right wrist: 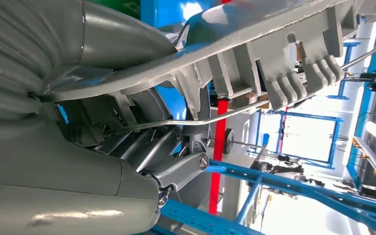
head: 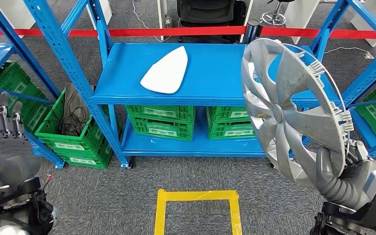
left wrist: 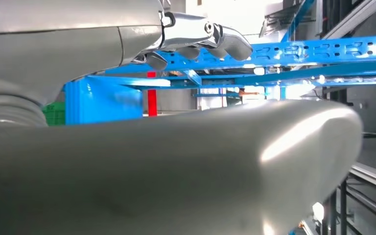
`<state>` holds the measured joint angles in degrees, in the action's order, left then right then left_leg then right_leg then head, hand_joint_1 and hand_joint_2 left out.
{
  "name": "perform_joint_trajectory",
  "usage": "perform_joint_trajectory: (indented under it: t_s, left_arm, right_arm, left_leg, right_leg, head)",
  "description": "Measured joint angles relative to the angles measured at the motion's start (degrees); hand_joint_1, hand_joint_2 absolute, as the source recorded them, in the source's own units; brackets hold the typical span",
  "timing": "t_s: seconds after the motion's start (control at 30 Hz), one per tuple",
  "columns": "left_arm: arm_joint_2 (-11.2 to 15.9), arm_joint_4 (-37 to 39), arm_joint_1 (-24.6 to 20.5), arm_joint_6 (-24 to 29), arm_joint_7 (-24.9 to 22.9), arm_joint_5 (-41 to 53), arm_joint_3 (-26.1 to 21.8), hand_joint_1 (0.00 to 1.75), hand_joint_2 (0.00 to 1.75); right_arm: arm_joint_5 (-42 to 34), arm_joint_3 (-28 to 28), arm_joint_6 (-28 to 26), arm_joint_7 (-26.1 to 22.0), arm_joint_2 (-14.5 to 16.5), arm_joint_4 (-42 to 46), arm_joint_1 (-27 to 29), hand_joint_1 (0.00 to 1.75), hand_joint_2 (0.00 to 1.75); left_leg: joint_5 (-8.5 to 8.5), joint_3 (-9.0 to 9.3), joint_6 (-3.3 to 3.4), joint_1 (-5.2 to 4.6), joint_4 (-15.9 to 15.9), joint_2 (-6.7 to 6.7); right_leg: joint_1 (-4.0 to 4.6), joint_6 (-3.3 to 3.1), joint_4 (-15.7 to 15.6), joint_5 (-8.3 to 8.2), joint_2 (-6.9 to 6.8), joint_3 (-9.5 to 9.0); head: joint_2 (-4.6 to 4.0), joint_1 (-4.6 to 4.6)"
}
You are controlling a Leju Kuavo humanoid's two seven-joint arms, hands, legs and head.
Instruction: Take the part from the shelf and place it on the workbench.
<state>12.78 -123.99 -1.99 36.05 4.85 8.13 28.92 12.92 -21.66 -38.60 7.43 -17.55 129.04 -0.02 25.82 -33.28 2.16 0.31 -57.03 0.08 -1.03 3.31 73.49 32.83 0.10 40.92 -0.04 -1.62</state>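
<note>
You see the silver hubcap (head: 293,110) held upright in front of the blue shelf (head: 210,73), off its right end, gripped at its lower rim by the right hand (head: 340,169). The left hand (head: 0,115) is raised off the shelf's left side, fingers apart, holding nothing. A white panel (head: 166,71) lies on the shelf.

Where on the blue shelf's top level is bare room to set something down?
The shelf top is bare left of the white part, and between it and the wheel cover in the right hand. Green crates crowd the level below.
</note>
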Motion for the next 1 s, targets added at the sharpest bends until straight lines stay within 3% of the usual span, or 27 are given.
perform_joint_trajectory:
  t_s: [0.03, 0.1, 0.17, 0.27, 0.3, 0.37, 0.43, 0.47, 0.5, 0.53, 0.6, 0.67, 0.77, 0.8, 0.87, 0.93, 1.0]
  left_arm:
    - [-0.01, 0.03, 0.00, -0.02, -0.01, -0.04, 0.00, 0.00, 0.00]
    - [-0.02, 0.07, -0.02, -0.03, -0.01, -0.11, 0.00, 0.00, 0.00]
    - [-0.02, 0.07, -0.05, -0.04, -0.01, -0.16, 0.02, 0.00, 0.00]
    - [-0.01, 0.07, -0.05, -0.05, -0.01, -0.25, 0.09, 0.00, 0.00]
    - [0.01, 0.07, -0.05, -0.05, -0.01, -0.26, 0.09, 0.00, 0.00]
    - [0.04, 0.07, -0.04, -0.05, -0.01, -0.27, 0.05, 0.00, 0.00]
    - [0.06, 0.10, 0.01, -0.05, -0.02, -0.28, 0.03, 0.00, 0.00]
    - [0.05, 0.14, 0.04, -0.05, -0.02, -0.29, 0.03, 0.00, 0.00]
    - [0.05, 0.17, 0.05, -0.05, -0.02, -0.31, 0.03, 0.00, 0.00]
    - [0.06, 0.20, 0.05, -0.05, -0.02, -0.32, 0.02, 0.00, 0.00]
    - [0.06, 0.21, -0.01, -0.05, -0.02, -0.33, 0.02, 0.00, 0.00]
    - [0.05, 0.16, -0.09, -0.07, -0.01, -0.32, 0.01, 0.00, 0.00]
    - [0.05, 0.10, -0.09, -0.08, -0.01, -0.31, -0.01, 0.00, 0.00]
    - [0.05, 0.10, -0.10, -0.09, -0.01, -0.31, -0.01, 0.00, 0.00]
    - [0.05, 0.09, -0.13, -0.11, -0.01, -0.31, 0.01, 0.00, 0.00]
    - [0.05, 0.11, -0.08, -0.15, -0.02, -0.32, 0.03, 0.00, 0.00]
    - [0.05, 0.14, -0.02, -0.19, -0.02, -0.34, 0.04, 0.00, 0.00]
  right_arm:
    - [0.01, 0.00, -0.01, 0.03, -0.01, -0.01, 0.02, 1.75, 1.75]
    - [0.05, 0.00, -0.04, 0.08, -0.02, -0.02, -0.08, 1.75, 1.75]
    - [0.09, 0.00, -0.06, 0.12, -0.02, 0.01, -0.19, 1.75, 1.75]
    - [0.11, 0.00, -0.06, 0.15, -0.02, 0.03, -0.18, 1.75, 1.75]
    - [0.11, 0.00, -0.06, 0.16, -0.01, 0.03, -0.20, 1.75, 1.75]
    - [0.11, 0.00, -0.06, 0.17, 0.01, 0.03, -0.25, 1.75, 1.75]
    - [0.11, 0.00, -0.06, 0.19, 0.02, 0.00, -0.26, 1.75, 1.75]
    - [0.11, -0.01, -0.06, 0.19, 0.02, -0.04, -0.25, 1.75, 1.75]
    - [0.11, -0.01, -0.06, 0.20, 0.02, -0.08, -0.24, 1.75, 1.75]
    - [0.11, -0.02, -0.06, 0.20, 0.02, -0.11, -0.23, 1.75, 1.75]
    - [0.11, -0.02, -0.06, 0.20, 0.03, -0.13, -0.23, 1.75, 1.75]
    - [0.11, -0.01, -0.06, 0.20, 0.03, -0.13, -0.27, 1.75, 1.75]
    - [0.11, -0.02, -0.06, 0.20, 0.02, -0.13, -0.27, 1.75, 1.75]
    - [0.10, -0.02, -0.06, 0.20, 0.01, -0.13, -0.25, 1.75, 1.75]
    - [0.10, -0.01, -0.07, 0.19, -0.03, -0.12, -0.28, 1.75, 1.75]
    - [0.10, -0.01, -0.08, 0.19, -0.03, -0.14, -0.28, 1.75, 1.75]
    - [0.09, -0.02, -0.08, 0.21, -0.04, -0.25, -0.20, 1.75, 1.75]
  left_leg:
    - [-0.06, -0.36, -0.04, 0.02, -0.30, -0.01]
    - [-0.07, -1.03, -0.30, -0.06, -1.04, -0.04]
    - [-0.29, -1.77, -0.93, -0.18, -1.62, -0.04]
    - [-0.76, -2.49, -1.98, -0.04, -1.81, -0.04]
    - [-0.16, -2.90, -2.26, 0.01, -2.39, -0.06]
    - [3.04, -4.77, -2.69, 0.11, -6.64, -0.09]
    - [6.93, -7.40, -3.02, 0.23, -13.84, -0.09]
    - [7.91, -8.11, -3.09, 0.27, -16.31, -0.08]
    - [7.95, -7.87, -3.06, 0.28, -16.84, -0.08]
    - [7.27, -6.81, -2.94, 0.28, -15.65, -0.09]
    - [4.89, -1.67, -2.28, 0.14, -7.77, -0.10]
    - [3.63, 2.24, -1.69, -0.15, -1.29, -0.07]
    - [2.90, 2.53, -0.93, -0.43, -0.03, -0.03]
    - [2.38, 2.52, -0.61, -0.35, 0.28, 0.03]
    - [1.34, 2.35, -0.04, -0.05, 0.85, 0.17]
    - [0.60, 1.40, 0.22, -0.06, 0.80, 0.22]
    - [-0.01, 0.25, 0.19, -0.09, 0.47, 0.20]
  right_leg:
    - [-0.07, 0.02, -2.22, -1.25, -0.01, -1.50]
    - [-0.11, -0.13, -9.82, -3.68, -0.02, -5.94]
    - [0.09, -0.69, -14.24, -4.41, 0.06, -8.35]
    - [0.26, -1.85, -14.75, -4.95, 0.11, -8.16]
    - [0.16, -2.26, -14.97, -5.30, 0.06, -8.09]
    - [-0.04, -2.91, -15.36, -5.98, -0.07, -7.78]
    - [0.02, -3.16, -15.39, -6.55, -0.10, -7.02]
    - [0.07, -3.17, -15.38, -6.85, -0.11, -6.59]
    - [0.12, -3.14, -15.37, -7.15, -0.10, -6.17]
    - [0.16, -3.09, -15.37, -7.42, -0.09, -5.83]
    - [0.31, -2.82, -15.36, -7.97, -0.02, -5.32]
    - [0.39, -2.31, -15.32, -8.52, 0.01, -4.94]
    - [0.11, -1.21, -15.58, -9.36, -0.01, -4.62]
    - [0.05, -0.84, -15.39, -9.14, -0.01, -4.26]
    - [0.00, -0.33, -12.26, -6.46, 0.01, -2.74]
    - [-0.09, 0.03, -4.72, -1.89, 0.00, -0.17]
    - [-0.12, 0.26, 0.28, 0.16, 0.00, 0.85]
  head:
    - [0.00, 0.22]
    - [0.00, 0.70]
    - [0.00, 0.87]
    - [0.00, 0.83]
    - [0.00, 0.77]
    - [0.00, 0.26]
    - [0.00, -0.48]
    - [0.00, -0.79]
    - [0.00, -1.08]
    - [0.00, -1.36]
    - [0.00, -1.91]
    - [0.00, -2.08]
    - [0.00, -2.07]
    - [0.00, -2.06]
    - [0.00, -1.62]
    - [0.00, -0.81]
    - [0.00, -0.24]
